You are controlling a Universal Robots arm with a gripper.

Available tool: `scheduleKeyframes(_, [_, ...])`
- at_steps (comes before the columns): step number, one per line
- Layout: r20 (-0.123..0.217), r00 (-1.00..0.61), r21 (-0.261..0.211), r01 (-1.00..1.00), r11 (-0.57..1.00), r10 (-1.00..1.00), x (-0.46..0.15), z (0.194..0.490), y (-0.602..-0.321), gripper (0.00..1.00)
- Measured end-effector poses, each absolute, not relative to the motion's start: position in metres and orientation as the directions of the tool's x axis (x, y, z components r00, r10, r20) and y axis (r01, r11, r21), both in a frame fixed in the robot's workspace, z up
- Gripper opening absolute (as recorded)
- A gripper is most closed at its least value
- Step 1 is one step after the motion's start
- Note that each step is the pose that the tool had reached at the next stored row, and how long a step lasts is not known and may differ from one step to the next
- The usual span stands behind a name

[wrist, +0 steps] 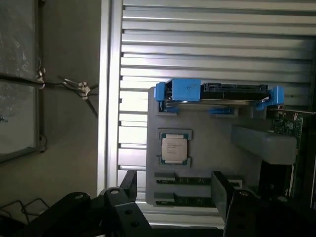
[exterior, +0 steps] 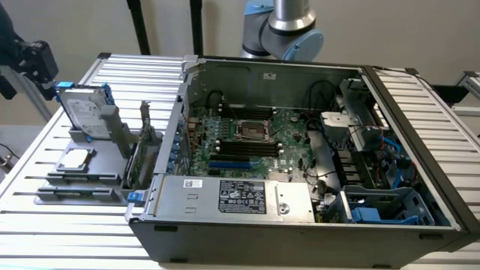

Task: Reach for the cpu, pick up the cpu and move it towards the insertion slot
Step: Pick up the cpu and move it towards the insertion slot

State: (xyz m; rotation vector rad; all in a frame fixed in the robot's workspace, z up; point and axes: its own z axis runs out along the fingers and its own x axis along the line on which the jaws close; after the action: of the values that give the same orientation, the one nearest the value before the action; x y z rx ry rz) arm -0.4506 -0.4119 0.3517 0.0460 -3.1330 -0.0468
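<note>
Gripper (wrist: 175,190) jaws spread wide, nothing between them, hanging over grey holder tray (wrist: 207,133). Cpu (wrist: 174,148) lies flat in tray recess, clear of fingers (wrist: 129,181) (upright hard drive (wrist: 217,94) stands near it on the same tray). Insertion slot (exterior: 253,130) sits on motherboard inside open case (exterior: 300,236), well apart from cpu, toward exterior view's right.

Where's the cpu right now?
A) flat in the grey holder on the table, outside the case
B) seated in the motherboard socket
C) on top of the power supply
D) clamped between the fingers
A: the cpu lies flat in the grey holder on the slatted table, outside the case. The fingers stand open and clear of it, with nothing between them.
</note>
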Motion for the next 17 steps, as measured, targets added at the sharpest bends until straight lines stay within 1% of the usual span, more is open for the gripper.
scheduleKeyframes(17, [0.007, -1.0, 0.03, -0.029, 0.999, -0.029, -0.451, 0.321, -0.412, 0.71])
